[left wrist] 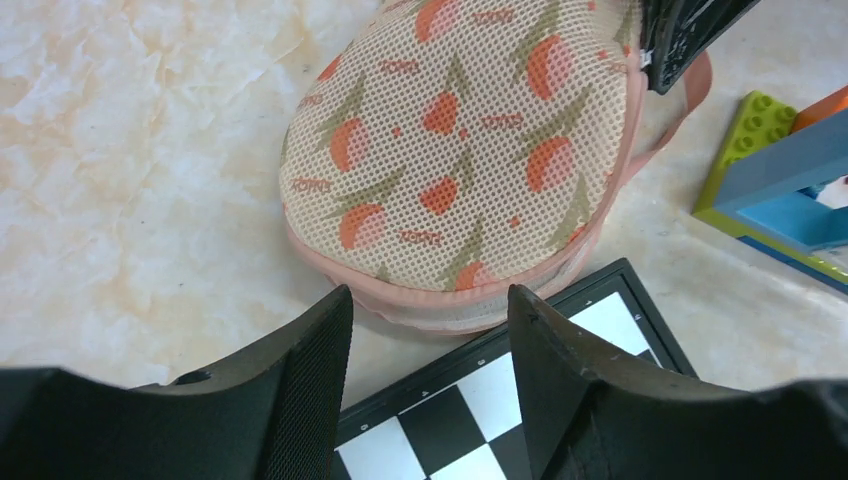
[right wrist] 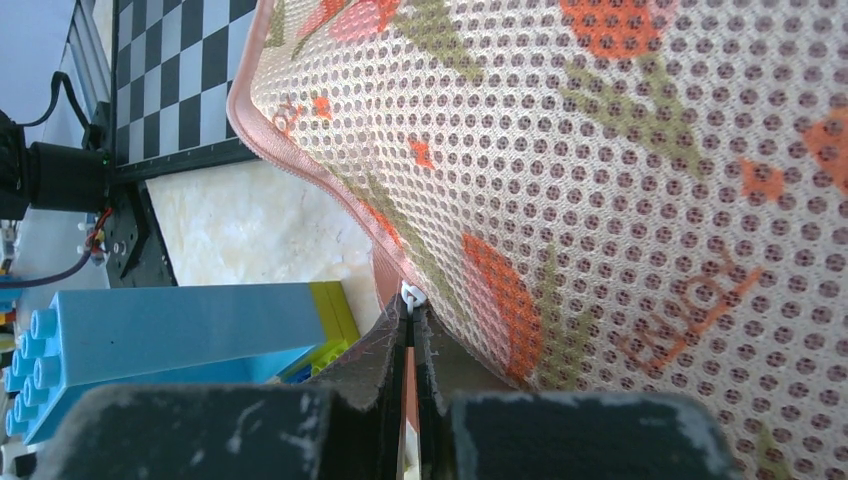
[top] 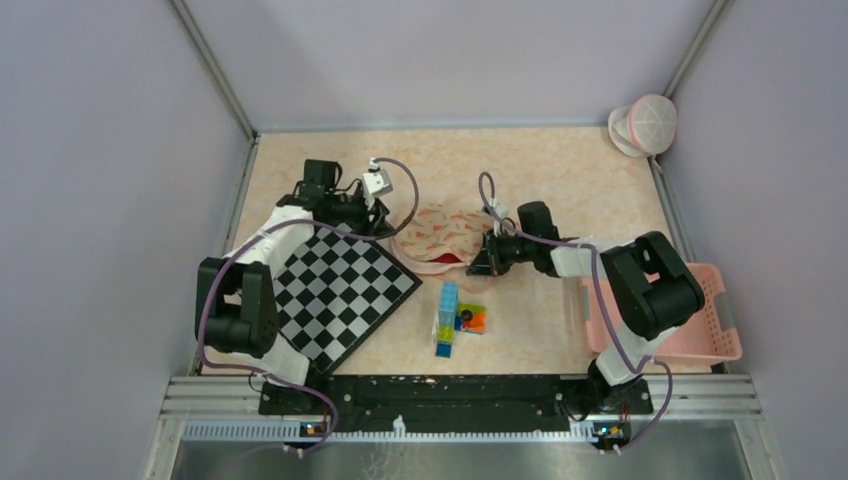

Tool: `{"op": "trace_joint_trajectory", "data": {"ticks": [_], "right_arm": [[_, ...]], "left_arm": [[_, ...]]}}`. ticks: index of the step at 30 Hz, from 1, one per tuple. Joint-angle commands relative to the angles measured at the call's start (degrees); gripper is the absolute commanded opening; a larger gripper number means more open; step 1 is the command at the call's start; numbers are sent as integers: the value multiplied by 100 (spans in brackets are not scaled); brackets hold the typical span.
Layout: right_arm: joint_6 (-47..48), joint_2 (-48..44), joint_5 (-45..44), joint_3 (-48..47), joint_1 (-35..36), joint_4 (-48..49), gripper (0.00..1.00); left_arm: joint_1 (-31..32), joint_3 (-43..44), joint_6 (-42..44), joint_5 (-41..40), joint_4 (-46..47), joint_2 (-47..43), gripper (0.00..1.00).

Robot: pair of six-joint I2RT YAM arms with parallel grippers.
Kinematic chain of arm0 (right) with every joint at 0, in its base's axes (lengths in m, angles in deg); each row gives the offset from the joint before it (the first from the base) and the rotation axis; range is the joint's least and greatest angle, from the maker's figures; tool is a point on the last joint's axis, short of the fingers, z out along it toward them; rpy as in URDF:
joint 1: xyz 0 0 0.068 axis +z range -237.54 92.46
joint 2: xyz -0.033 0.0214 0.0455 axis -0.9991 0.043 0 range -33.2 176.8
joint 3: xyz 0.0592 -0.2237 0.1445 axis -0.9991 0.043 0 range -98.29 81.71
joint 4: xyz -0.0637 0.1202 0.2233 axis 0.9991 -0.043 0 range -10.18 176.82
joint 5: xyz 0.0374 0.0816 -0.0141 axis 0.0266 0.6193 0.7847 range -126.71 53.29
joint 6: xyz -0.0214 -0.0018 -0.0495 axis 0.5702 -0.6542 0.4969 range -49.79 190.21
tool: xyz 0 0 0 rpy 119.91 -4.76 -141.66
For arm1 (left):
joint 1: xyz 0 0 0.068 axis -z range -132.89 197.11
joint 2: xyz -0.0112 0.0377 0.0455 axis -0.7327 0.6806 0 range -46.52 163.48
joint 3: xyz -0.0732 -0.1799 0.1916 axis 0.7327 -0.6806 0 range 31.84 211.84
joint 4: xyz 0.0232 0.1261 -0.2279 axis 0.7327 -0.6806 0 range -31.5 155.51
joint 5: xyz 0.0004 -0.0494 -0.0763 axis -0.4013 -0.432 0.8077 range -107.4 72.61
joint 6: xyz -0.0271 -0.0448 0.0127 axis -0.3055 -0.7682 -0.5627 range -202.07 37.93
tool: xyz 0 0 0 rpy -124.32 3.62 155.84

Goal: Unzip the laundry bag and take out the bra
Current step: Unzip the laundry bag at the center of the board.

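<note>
**A:** Well, your right claw [right wrist: 410,318] is pinched tight on the white zipper pull [right wrist: 409,295] at the right edge of the laundry bag [top: 440,232], mid-surface. Your left claw [left wrist: 430,300] gapes with nothing in it, just beside the bag's left rim.

**B:** What's the risk?

**A:** Nothing pins the bag, so I'd judge a tug drags it whole, or the tab slips free. I can't make out the bra.

**B:** And the surroundings?

**A:** Marbled beige surface [top: 560,170], chessboard [top: 340,290] left, toy bricks [top: 455,315] near, pink basket [top: 705,320] right, lilac walls [top: 450,60].
</note>
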Motion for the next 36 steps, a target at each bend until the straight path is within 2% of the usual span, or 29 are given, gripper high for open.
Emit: {"op": "trace_joint_trajectory", "data": {"ticks": [1, 6, 9, 11, 15, 20, 23, 30, 36], "right_arm": [[-139, 187, 37, -254, 60, 410, 0], [-400, 300, -93, -309, 65, 640, 0], [-454, 296, -140, -318, 41, 693, 0], [-471, 287, -149, -337, 33, 702, 0], [-480, 237, -167, -338, 10, 692, 0], [-380, 51, -206, -219, -57, 588, 0], [-313, -36, -194, -151, -130, 471, 0], [-192, -165, -113, -127, -475, 43, 0], [71, -302, 7, -94, -696, -330, 0]], "left_arm": [[329, 4, -413, -211, 646, -100, 63], [1176, 208, -1500, -845, 1591, 455, 59], [1450, 329, -2185, -867, 1969, 867, 57], [1583, 429, -2259, -786, 2062, 1045, 55], [1838, 362, -1971, -731, 1597, 1342, 54], [1730, 429, -1719, -1401, 1081, 1849, 48], [1627, 600, -1681, -1427, 966, 1980, 47], [1623, 1222, -846, -1820, -10, 2385, 42], [1599, 1423, -25, -2431, -365, 2573, 40]]}}
